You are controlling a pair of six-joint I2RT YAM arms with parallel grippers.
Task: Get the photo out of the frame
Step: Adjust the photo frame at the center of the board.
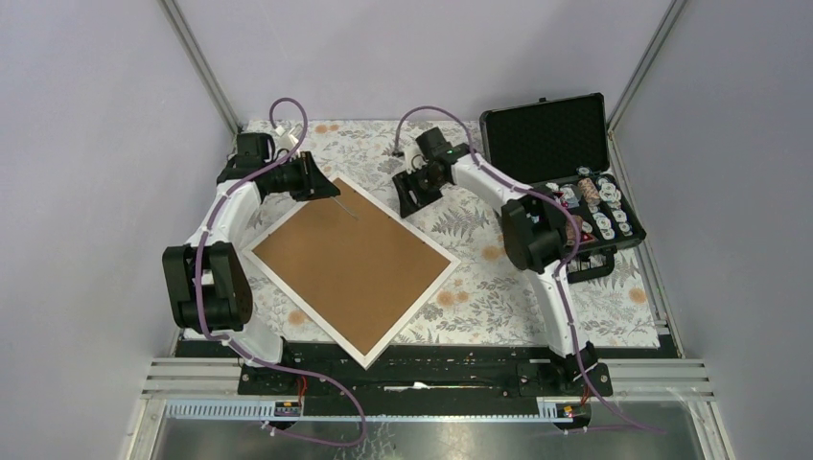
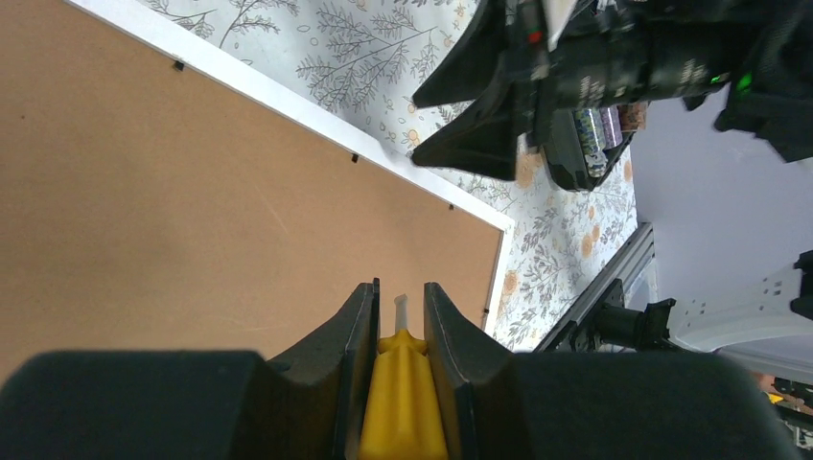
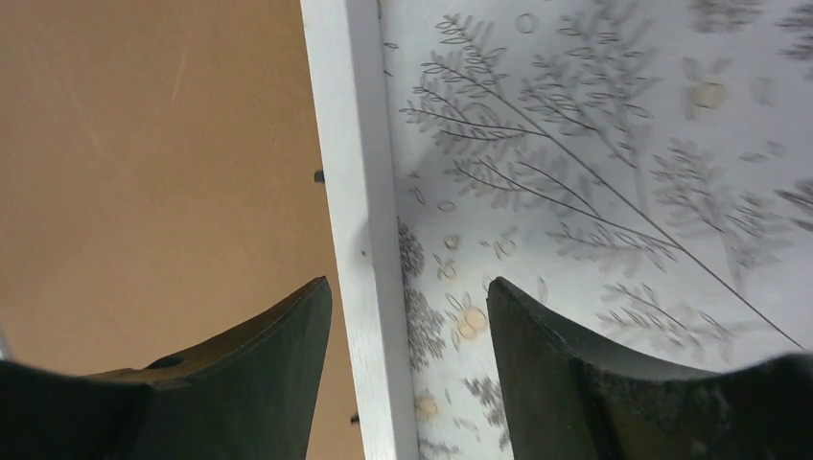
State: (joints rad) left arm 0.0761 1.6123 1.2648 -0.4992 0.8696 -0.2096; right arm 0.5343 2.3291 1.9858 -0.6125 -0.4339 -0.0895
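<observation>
The frame [image 1: 350, 264] lies face down on the flowered cloth, its brown fibreboard back up inside a thin white border [image 3: 360, 192]. The photo is hidden under that back. My left gripper [image 1: 321, 187] hovers over the frame's far left corner, shut on a yellow-handled tool [image 2: 403, 402] whose pale tip sticks out between the fingers [image 2: 360, 326]. The brown back [image 2: 144, 211] fills much of the left side of the left wrist view. My right gripper [image 1: 414, 196] is over the far right edge, open, its jaws either side of the white border without touching it [image 3: 407, 287].
An open black foam-lined case [image 1: 546, 134] stands at the back right, its lower half holding several small items [image 1: 594, 206]. Small black tabs [image 2: 177, 66] line the frame's inner edge. The right arm's body [image 1: 537, 235] stands between frame and case.
</observation>
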